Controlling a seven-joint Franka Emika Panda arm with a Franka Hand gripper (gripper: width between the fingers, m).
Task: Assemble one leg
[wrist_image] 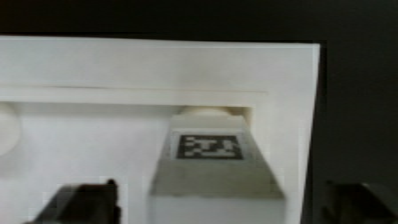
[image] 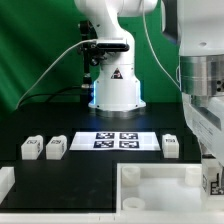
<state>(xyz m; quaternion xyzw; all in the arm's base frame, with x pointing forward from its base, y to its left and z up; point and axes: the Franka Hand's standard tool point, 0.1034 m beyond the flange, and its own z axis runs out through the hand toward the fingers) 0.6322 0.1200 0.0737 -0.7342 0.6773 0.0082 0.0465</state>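
In the wrist view a leg (wrist_image: 212, 152), a small white block with a black-and-white tag on its face, stands against the inner wall of the large white rimmed tray-like part (wrist_image: 107, 70). My gripper (wrist_image: 215, 198) is open, with one dark finger (wrist_image: 84, 202) on each side of the leg and a gap showing on both sides. In the exterior view the gripper (image: 207, 172) hangs over the right end of the tray-like part (image: 150, 178); the leg under it partly shows there. Three more legs lie on the black table: two at the exterior view's left (image: 30, 148) (image: 55, 147) and one right of centre (image: 170, 146).
The marker board (image: 118, 140) lies flat in front of the robot base (image: 115, 85). A white block edge (image: 5, 183) shows at the exterior view's lower left. A green backdrop stands behind.
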